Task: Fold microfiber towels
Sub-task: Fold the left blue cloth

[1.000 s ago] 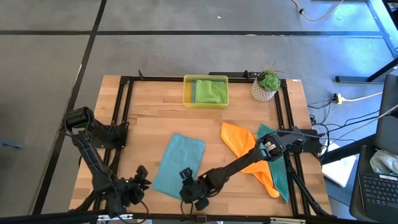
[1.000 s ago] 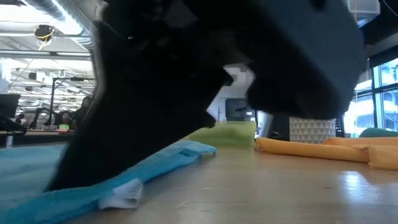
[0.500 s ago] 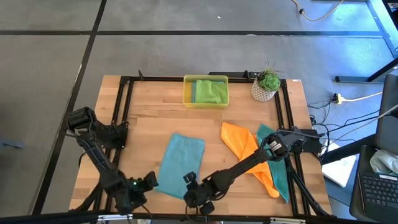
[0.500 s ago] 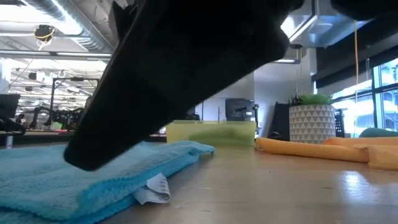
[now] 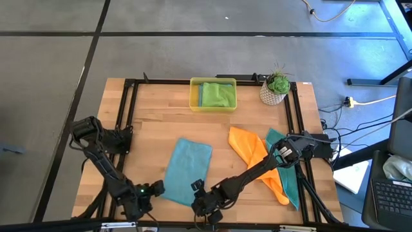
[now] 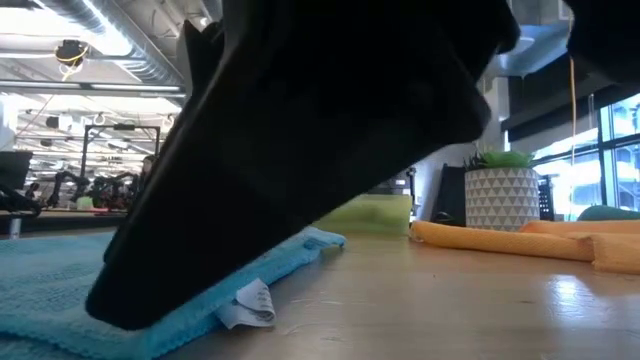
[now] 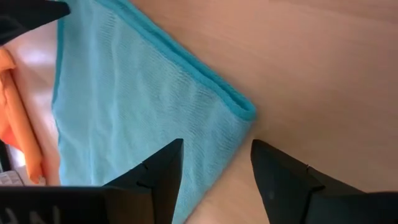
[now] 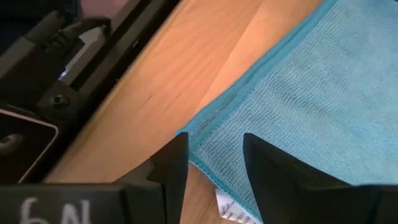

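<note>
Both grippers have released the folded teal microfiber towel [image 5: 186, 170] at six o'clock on the table: left gripper [image 5: 156, 189] and right gripper [image 5: 197, 187] stand open, empty, so this fold seems complete.

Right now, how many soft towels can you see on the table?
5, maybe more hidden: a folded light blue microfiber towel near the front, a crumpled orange towel, a teal towel partly under it, plus a green towel and a blue one in the yellow plastic tray.
</note>
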